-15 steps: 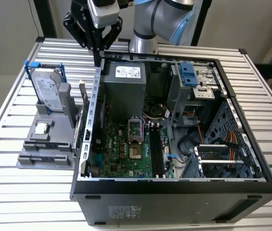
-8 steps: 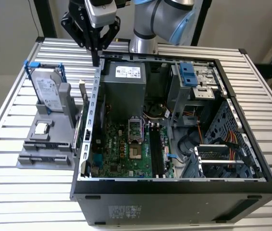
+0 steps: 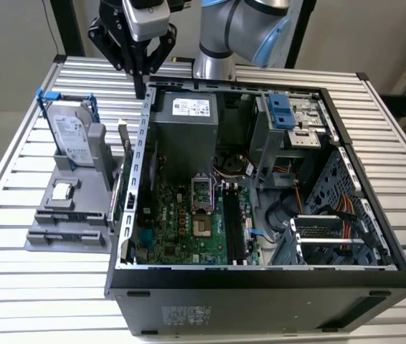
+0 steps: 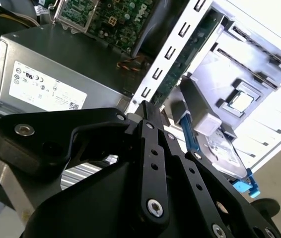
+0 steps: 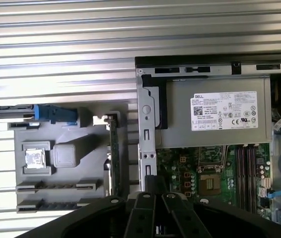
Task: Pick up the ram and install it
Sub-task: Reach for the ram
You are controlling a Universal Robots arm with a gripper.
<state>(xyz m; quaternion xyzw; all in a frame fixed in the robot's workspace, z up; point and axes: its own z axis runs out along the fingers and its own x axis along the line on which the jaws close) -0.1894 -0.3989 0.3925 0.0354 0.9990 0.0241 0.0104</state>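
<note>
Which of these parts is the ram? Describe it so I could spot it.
Find the open computer case on the slatted table; a grey holder sits beside its outer wall. The ram stands on edge in the holder's two long parallel slots. Unlike the boxy silver drive and the small square chip beside it, each piece is a long, thin, dark stick.

This looks like a robotics lab or test workshop. A ribbed aluminium worktop (image 3: 31, 287) carries an opened desktop computer case (image 3: 260, 297). A grey moulded holder (image 3: 67, 233) with loose computer parts stands beside it, and an industrial robot arm (image 3: 242, 29) rises at the worktop's far edge.
</note>
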